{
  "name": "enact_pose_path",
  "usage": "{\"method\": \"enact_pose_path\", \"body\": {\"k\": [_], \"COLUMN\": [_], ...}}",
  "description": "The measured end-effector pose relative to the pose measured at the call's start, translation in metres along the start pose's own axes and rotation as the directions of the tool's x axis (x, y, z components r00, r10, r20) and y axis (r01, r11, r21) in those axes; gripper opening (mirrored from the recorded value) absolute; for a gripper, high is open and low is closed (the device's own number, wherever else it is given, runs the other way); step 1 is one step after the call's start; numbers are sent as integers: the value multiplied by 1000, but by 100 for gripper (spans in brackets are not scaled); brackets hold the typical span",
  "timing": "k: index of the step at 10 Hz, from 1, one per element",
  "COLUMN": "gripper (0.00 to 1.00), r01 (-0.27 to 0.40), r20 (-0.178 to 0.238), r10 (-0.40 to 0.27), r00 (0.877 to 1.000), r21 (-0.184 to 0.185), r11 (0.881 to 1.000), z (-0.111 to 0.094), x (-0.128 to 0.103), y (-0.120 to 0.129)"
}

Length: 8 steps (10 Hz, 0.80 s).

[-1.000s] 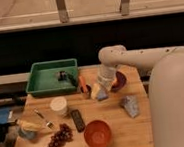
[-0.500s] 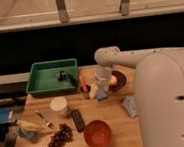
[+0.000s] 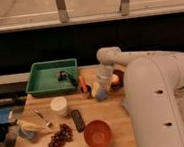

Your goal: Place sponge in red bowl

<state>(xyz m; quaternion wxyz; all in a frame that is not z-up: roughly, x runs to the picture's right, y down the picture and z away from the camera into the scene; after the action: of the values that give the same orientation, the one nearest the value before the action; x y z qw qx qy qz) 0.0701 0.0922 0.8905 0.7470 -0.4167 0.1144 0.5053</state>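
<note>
Gripper (image 3: 101, 86) hangs at sponge (image 3: 101, 94) on wooden table (image 3: 113, 113) below dark wall (image 3: 42, 46).

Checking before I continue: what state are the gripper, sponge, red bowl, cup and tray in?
gripper: low, right at the sponge.
sponge: beside the gripper, outside the red bowl.
red bowl: upright, empty, well apart from the sponge.
white cup: upright.
green tray: holds one small dark item.

On the desk (image 3: 110, 111): a green tray (image 3: 37, 88) at the back left, a white cup (image 3: 58, 106) before it, then a dark bar (image 3: 78, 120), grapes (image 3: 58, 140) and a banana (image 3: 32, 126) near the front.
</note>
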Motion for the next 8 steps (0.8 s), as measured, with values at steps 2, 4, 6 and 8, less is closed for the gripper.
{"method": "enact_pose_path", "body": {"k": [2, 4, 6, 8], "gripper": [72, 72, 72, 72], "r01": [-25, -30, -17, 13], "r20": [-15, -31, -42, -48], "r10": [25, 30, 18, -10], "r00": [1000, 999, 999, 999], "r21": [-8, -12, 20, 66], "r11": [1000, 999, 1000, 998], "z": [6, 17, 20, 25], "x": [2, 3, 8, 6], "y": [-11, -11, 0, 18]}}
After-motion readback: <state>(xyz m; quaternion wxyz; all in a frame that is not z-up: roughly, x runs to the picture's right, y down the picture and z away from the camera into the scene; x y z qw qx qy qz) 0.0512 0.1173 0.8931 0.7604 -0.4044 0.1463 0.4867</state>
